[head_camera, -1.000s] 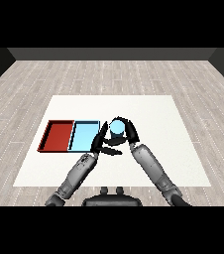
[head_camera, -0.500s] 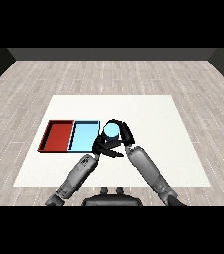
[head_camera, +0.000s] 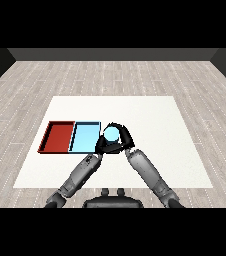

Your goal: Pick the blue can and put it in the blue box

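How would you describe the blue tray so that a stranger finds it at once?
On the white table, two shallow trays lie side by side left of the middle. The blue tray is the right one, nearest the right hand holding the blue can. Its light blue colour sets it apart from the red tray.

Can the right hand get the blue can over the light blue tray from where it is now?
Probably yes: the right hand holds the blue can right beside the light blue tray, with only the left hand between.
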Controlling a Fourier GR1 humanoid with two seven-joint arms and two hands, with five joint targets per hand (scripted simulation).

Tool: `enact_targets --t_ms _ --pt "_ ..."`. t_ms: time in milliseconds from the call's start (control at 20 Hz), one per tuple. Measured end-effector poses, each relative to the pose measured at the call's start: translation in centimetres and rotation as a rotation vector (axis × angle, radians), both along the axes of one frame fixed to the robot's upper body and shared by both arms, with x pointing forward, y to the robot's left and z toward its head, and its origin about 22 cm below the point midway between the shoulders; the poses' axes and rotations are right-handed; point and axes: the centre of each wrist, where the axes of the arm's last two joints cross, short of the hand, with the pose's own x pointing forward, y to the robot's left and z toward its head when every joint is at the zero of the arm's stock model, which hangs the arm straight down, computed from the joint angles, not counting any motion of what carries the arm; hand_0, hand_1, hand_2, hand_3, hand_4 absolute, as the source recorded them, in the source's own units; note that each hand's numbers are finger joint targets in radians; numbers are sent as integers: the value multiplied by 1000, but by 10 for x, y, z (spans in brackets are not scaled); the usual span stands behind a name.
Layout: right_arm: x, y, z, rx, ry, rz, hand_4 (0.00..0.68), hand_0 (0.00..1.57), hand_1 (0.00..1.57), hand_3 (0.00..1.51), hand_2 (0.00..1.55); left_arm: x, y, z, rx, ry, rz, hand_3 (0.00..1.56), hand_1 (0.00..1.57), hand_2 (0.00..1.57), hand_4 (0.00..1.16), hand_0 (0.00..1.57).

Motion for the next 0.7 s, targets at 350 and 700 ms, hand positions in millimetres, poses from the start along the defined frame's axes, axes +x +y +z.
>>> enact_targets --t_ms 350,700 --pt "6 -5 2 19 0 -4 554 1491 1491 1370 1447 1 -6 1 24 1 52 1485 1571 1567 1144 1571" --pt "2 -3 1 59 32 14 0 0 0 0 0 2 -1 -2 27 -27 98 1488 1571 1571 1128 1571"
